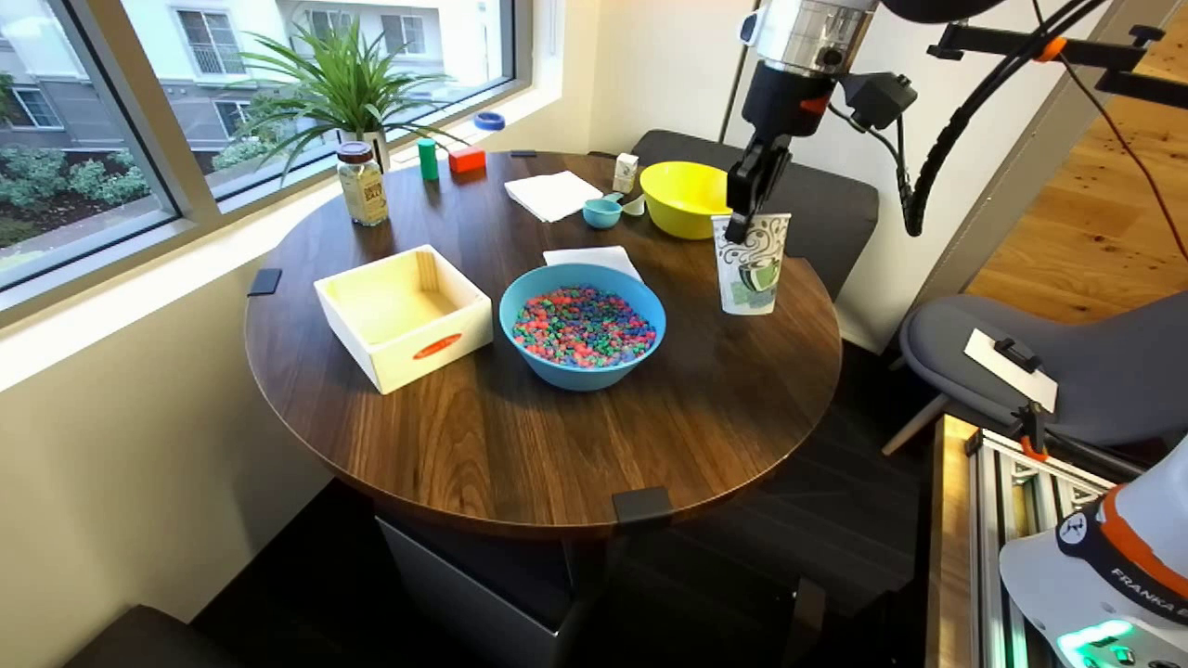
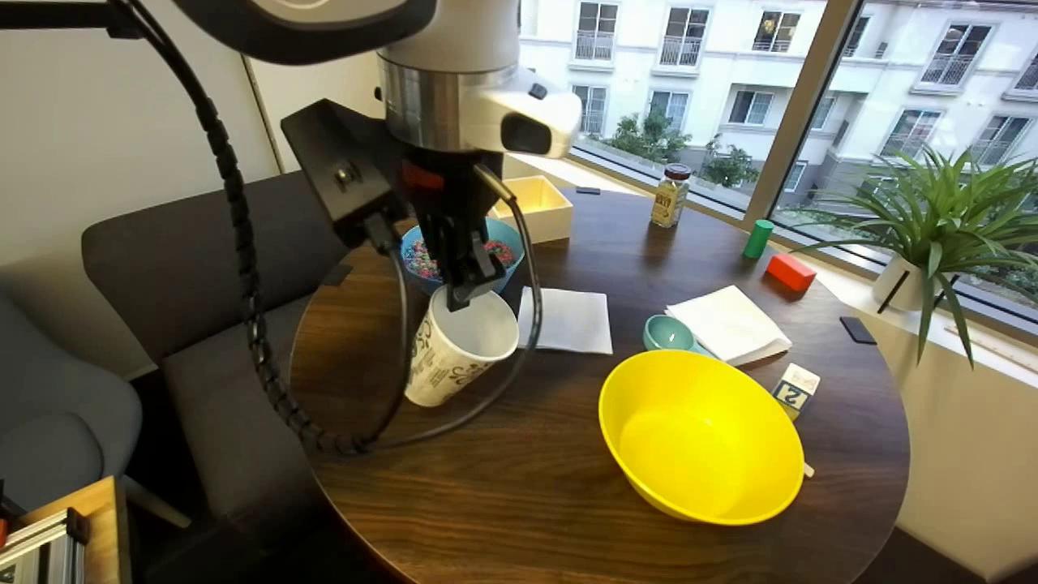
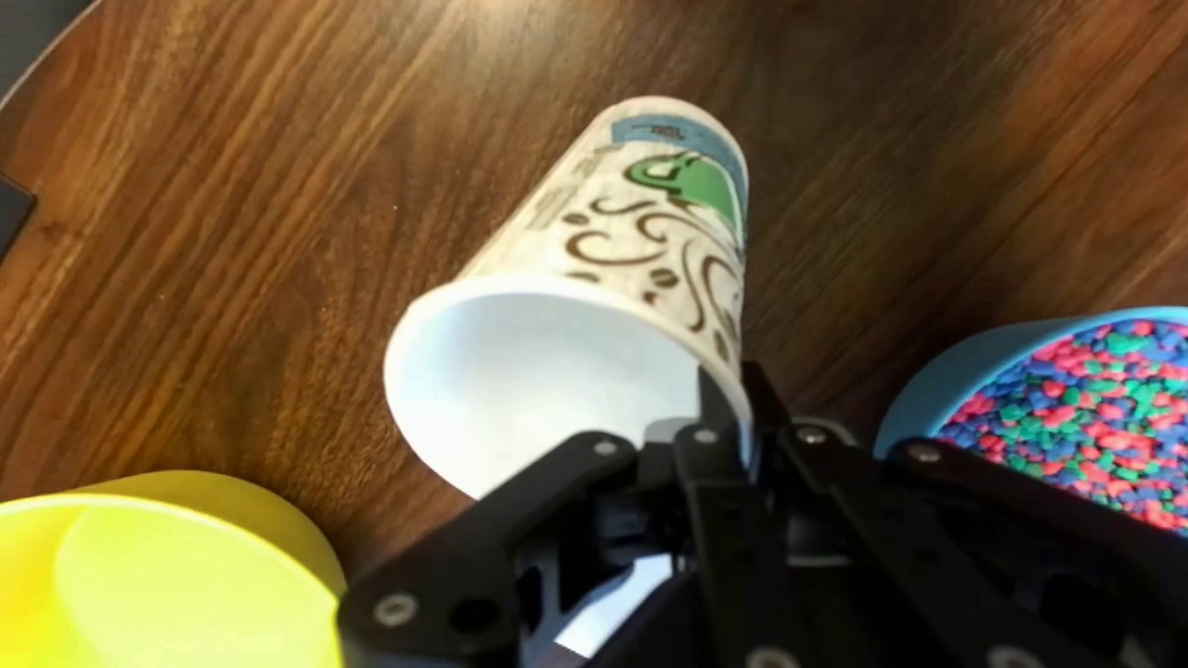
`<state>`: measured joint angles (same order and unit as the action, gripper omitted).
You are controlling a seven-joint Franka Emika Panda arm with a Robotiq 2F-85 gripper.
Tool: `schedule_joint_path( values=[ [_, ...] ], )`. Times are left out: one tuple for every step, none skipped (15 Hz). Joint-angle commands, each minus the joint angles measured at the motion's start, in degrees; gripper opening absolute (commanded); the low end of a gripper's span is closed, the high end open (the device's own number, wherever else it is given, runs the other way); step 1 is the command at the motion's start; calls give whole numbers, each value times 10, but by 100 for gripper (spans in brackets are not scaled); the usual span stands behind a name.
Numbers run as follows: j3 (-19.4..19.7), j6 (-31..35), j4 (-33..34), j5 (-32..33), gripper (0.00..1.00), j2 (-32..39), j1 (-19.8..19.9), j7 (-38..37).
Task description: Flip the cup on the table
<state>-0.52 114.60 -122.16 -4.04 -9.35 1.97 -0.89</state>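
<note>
The cup (image 1: pixel 754 276) is a tapered white paper cup with brown swirls and a green cup print. It is mouth up and slightly tilted over the round dark brown table (image 1: pixel 483 464), and it also shows in an exterior view (image 2: pixel 442 361) and the wrist view (image 3: pixel 640 232). My gripper (image 1: pixel 740 227) is shut on the cup's rim, which also shows in the wrist view (image 3: pixel 742 408). A finger is inside the mouth and a finger is outside the wall. I cannot tell whether the cup's base touches the table.
The yellow bowl (image 2: pixel 701 430) and the blue bowl of coloured bits (image 1: pixel 583 376) stand near the cup. A wooden box (image 1: pixel 436 357), white napkins (image 2: pixel 568 320), a small teal cup (image 1: pixel 601 213), a jar (image 1: pixel 364 190), and blocks (image 1: pixel 467 160) are farther off.
</note>
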Motion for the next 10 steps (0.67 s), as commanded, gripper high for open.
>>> schedule_joint_path(
  values=[
    [-37, 2, -18, 90, 1, -15, -18, -103],
    [-45, 7, -21, 109, 1, -13, -21, -129],
    [-52, 14, -25, 127, 1, -14, -24, -157],
    [-58, 20, -29, 144, 1, -14, -25, -181],
    [-63, 25, -33, 159, 1, -14, -27, -204],
    [-66, 31, -38, 173, 1, -16, -27, -225],
    [-69, 36, -41, 186, 1, -17, -28, -245],
    [-71, 42, -45, 200, 1, -18, -27, -265],
    [-72, 50, -49, 214, 1, -21, -26, -283],
    [-73, 59, -53, 227, 1, -22, -25, -298]
  ],
)
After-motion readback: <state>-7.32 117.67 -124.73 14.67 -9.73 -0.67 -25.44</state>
